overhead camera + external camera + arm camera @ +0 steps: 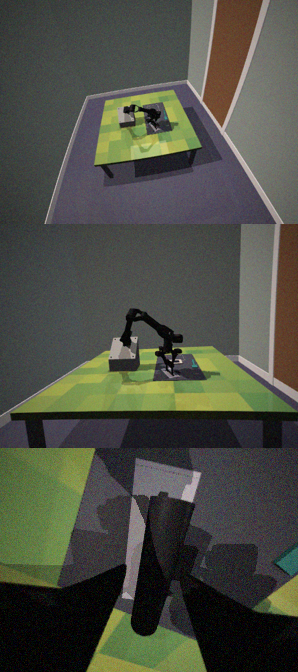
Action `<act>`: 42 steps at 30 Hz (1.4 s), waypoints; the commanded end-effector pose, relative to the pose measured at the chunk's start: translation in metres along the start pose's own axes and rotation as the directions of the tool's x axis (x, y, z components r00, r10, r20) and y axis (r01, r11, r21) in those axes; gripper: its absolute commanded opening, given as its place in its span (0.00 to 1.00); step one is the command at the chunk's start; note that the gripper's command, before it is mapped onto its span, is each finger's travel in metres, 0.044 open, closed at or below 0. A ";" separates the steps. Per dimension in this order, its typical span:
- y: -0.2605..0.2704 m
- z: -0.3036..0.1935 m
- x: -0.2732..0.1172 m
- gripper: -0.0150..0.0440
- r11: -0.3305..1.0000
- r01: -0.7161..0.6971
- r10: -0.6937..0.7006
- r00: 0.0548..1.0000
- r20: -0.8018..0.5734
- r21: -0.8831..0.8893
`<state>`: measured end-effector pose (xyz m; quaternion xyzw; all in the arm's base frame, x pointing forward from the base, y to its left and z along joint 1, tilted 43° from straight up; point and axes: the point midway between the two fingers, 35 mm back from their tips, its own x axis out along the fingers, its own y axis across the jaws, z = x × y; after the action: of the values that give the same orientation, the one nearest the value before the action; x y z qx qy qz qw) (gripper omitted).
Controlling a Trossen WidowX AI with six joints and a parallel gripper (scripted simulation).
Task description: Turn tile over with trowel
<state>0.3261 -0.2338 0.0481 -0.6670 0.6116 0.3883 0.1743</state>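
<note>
Down at the near part of the mat [166, 129] [194, 376] [235, 498], set in from the desk's [118, 153] [93, 399] [40, 508] near edge, and here's the trowel [157, 129] [166, 373] [172, 523]: pale blade flat, dark handle up between the fingers. The gripper [155, 126] [170, 371] [154, 572] is released, fingers apart on either side of that handle, nothing clenched. So we look to be at the pick-up, and the next move calls for centring on the handle, closing squarely and lifting. A lopsided close could well twist or push the trowel.

Beyond it, towards the desk's far edge, lies the tile [180, 362], flat, pale rim and dark middle up; that looks like the marked side, so the turn is still to do. Farther back comes the dashed outline [158, 104] [183, 357]; whether the tile overlaps it, I can't tell.

Over on the side of the desk's right edge, a teal tool [165, 115] [194, 364] [289, 562] lies on the mat, one to steer around in a wide swing. Towards the left edge stands the box [127, 124] [124, 365] under the arm [145, 109] [152, 321], and the arm blocks the tile from the top view.
</note>
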 end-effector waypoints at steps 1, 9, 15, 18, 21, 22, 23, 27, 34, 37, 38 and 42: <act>0.000 0.001 0.001 0.71 1.000 -0.006 0.006 1.000 0.002 -0.008; 0.000 0.001 0.001 0.71 1.000 -0.006 0.006 1.000 0.002 -0.008; 0.003 0.002 -0.044 0.71 1.000 -0.006 0.006 1.000 0.001 -0.008; 0.003 0.002 -0.044 0.71 1.000 -0.006 0.006 1.000 0.001 -0.008; 0.000 0.003 -0.045 0.76 1.000 0.003 -0.003 1.000 0.002 -0.015; 0.000 0.004 -0.052 0.76 1.000 0.003 -0.003 1.000 0.002 -0.015; 0.000 0.004 -0.055 0.76 1.000 0.003 -0.003 1.000 0.002 -0.015; 0.000 0.004 -0.055 0.76 1.000 0.006 -0.006 1.000 0.004 -0.003; -0.001 0.007 -0.050 0.76 0.981 0.048 -0.055 0.998 0.032 0.190; -0.001 0.008 -0.048 0.76 0.958 0.064 -0.079 0.996 0.044 0.280; -0.001 0.008 -0.048 0.76 0.951 0.067 -0.085 0.995 0.047 0.303; -0.002 0.010 -0.046 0.76 0.917 0.079 -0.110 0.992 0.058 0.391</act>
<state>0.3274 -0.1951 0.0740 -0.6390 0.6348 0.2969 0.3171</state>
